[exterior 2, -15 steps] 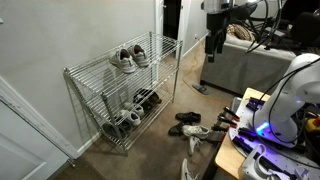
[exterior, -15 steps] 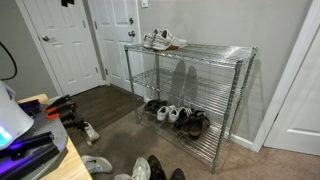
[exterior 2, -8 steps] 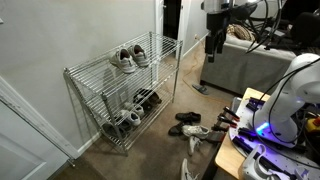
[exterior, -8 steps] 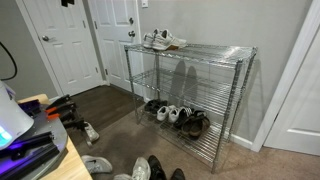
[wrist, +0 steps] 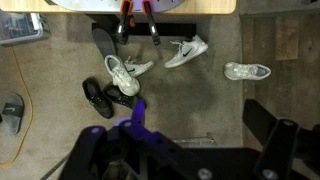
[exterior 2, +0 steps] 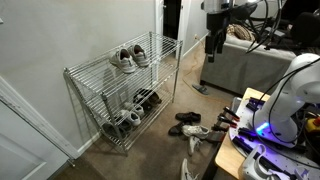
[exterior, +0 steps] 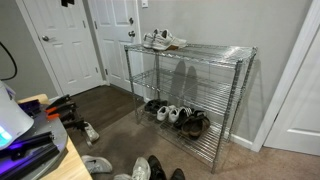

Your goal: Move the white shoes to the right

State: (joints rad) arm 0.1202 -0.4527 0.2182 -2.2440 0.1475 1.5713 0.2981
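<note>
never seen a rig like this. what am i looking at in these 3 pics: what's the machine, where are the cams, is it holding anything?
The machine is one robot arm ending in a two-fingered gripper. Two pictures come from cameras standing in the room. The third comes from a camera on the arm's wrist, looking down at the carpet.

Both exterior views show a chrome wire shelf rack against the wall. At one end of its top shelf sits a pair of white and light-grey lace-up sneakers. Other shoes line the bottom shelf.

The wrist view shows loose shoes on the carpet. The dark fingers at the bottom edge stand apart, with nothing held between them.
</note>
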